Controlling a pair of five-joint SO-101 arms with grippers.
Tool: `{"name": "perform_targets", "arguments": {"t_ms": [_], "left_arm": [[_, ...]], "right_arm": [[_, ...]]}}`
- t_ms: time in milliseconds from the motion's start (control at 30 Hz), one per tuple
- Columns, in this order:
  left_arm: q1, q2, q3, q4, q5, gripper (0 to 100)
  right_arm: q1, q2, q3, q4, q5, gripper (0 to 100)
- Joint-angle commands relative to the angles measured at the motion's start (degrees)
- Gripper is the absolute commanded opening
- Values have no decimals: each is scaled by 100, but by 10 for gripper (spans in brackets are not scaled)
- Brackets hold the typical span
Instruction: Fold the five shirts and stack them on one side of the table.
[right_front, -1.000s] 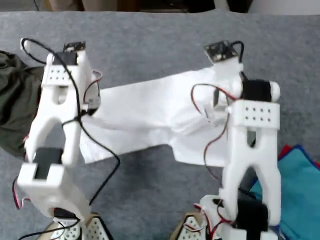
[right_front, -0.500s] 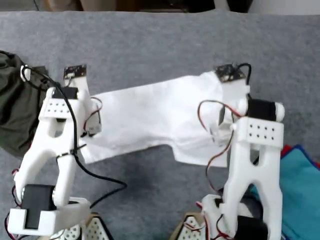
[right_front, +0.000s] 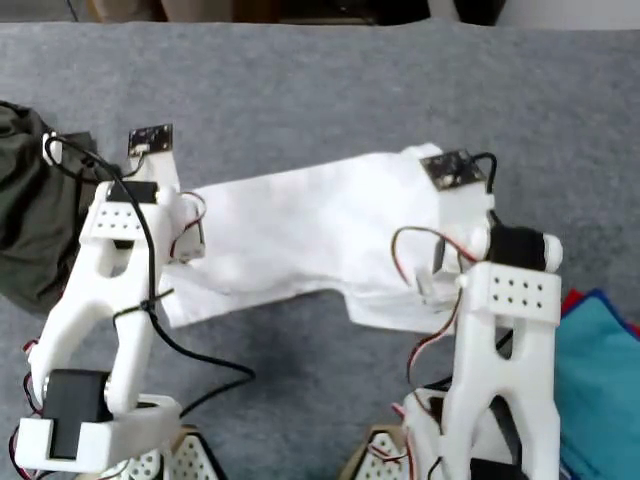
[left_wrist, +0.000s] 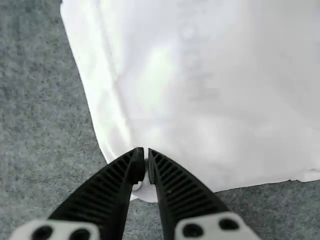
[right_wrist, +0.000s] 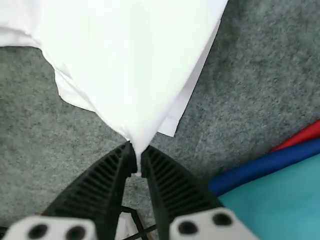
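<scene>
My left gripper (left_wrist: 145, 167) is pinched on one end of the white shirt (right_front: 310, 240), jaws almost together with cloth between them. My right gripper (right_wrist: 136, 157) clamps the opposite end, the fabric drawn into a peak at its tips. The shirt lies stretched between both arms on the grey table (right_front: 330, 90). A dark green shirt (right_front: 30, 210) lies bunched beyond my left arm, and a teal cloth (right_front: 600, 370) lies beside my right.
</scene>
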Motion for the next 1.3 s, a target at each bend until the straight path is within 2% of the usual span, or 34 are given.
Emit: {"name": "perform_targets", "arguments": {"t_ms": [0,333,733,900,1267], "left_arm": [[44,-110,-26,-97,-26,19],[44,1051,9,-88,149,19],[53,1103,246,-484,149,19],[53,1059,334,-536,176,19],[53,1059,299,-536,167,19]], "right_arm": [[57,-224,-84,141,26,5],[57,-242,-321,431,44,5],[75,-251,224,220,53,5],[75,-277,84,659,141,5],[101,-268,31,703,88,5]]}}
